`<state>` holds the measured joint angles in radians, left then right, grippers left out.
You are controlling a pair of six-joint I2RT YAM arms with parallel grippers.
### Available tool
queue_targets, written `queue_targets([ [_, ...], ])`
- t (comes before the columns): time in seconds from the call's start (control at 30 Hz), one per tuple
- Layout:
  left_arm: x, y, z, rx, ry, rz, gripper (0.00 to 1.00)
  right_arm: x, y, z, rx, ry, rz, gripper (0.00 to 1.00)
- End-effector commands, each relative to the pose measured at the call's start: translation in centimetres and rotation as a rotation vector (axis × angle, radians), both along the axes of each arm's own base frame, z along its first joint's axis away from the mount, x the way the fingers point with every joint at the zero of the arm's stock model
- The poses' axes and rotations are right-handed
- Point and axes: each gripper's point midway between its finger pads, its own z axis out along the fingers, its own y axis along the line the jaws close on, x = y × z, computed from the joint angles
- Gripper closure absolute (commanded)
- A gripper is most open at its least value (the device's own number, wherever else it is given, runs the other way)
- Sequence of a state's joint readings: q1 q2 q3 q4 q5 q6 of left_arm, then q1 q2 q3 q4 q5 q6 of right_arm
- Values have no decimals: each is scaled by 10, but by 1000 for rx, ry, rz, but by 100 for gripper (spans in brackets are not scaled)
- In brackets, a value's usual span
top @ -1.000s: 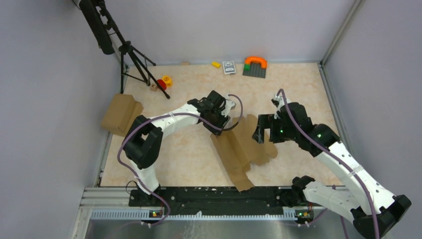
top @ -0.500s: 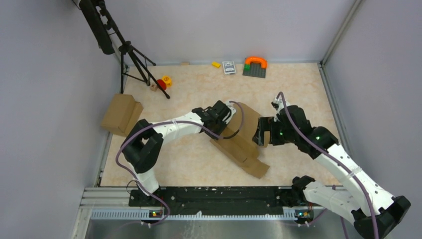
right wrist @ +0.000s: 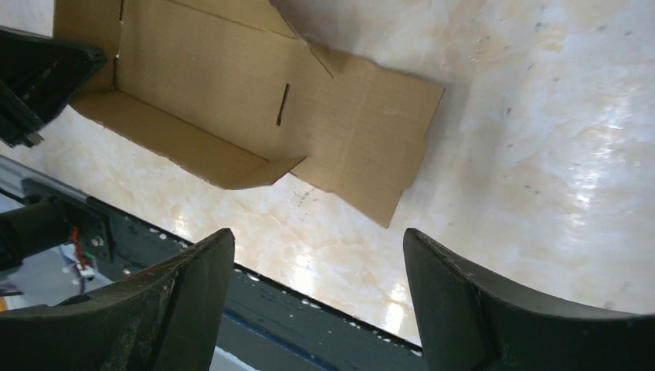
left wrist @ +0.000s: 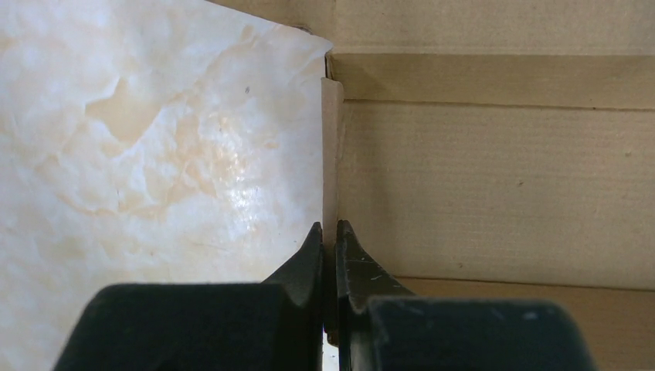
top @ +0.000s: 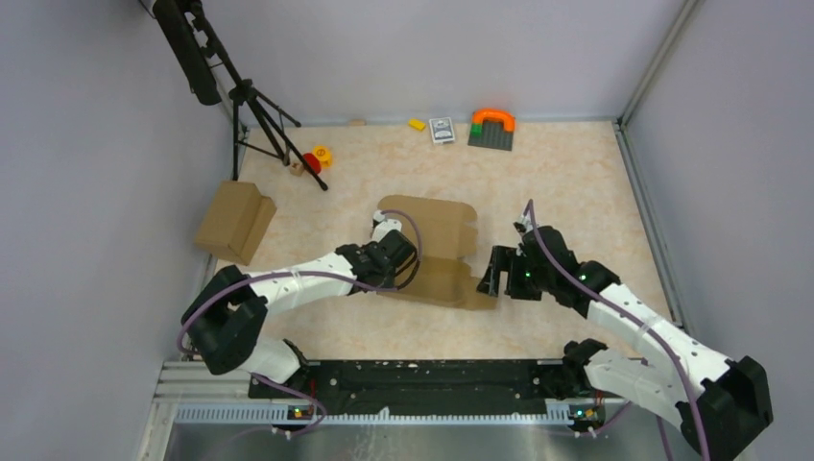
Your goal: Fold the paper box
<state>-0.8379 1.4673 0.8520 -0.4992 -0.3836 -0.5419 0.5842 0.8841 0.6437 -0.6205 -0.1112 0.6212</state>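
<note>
The paper box is a brown cardboard sheet with creased flaps, lying mostly flat at the table's middle. One long side wall stands folded up. My left gripper is at the sheet's left edge. In the left wrist view, the left gripper is shut on a thin upright flap of the paper box. My right gripper hovers just off the sheet's right end flap. This right gripper is open with only table between its fingers.
A bulkier brown carton sits at the left table edge, by a black tripod. Small toys, a yellow brick, a card deck and an orange arch on a dark plate line the back. A black rail runs along the near edge.
The cardboard went from tilted up to lying flatter, swung toward the back. My left gripper closed on its left flap and drew nearer. My right gripper dropped lower and narrowed slightly.
</note>
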Motion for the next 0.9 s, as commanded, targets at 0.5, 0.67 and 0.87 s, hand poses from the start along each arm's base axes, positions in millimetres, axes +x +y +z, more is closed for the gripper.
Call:
queue_targets([
  [0.5,1,7,15,-152,-175,375,100,26,71,-17,125,44,-115,25],
  [0.67,1,4,14,-167,-177,354,100,46,79,-12,147,-5,-167,33],
  [0.87,0,0,11,-164,-166,344,100,60,97,-16,115,0,-109,37],
])
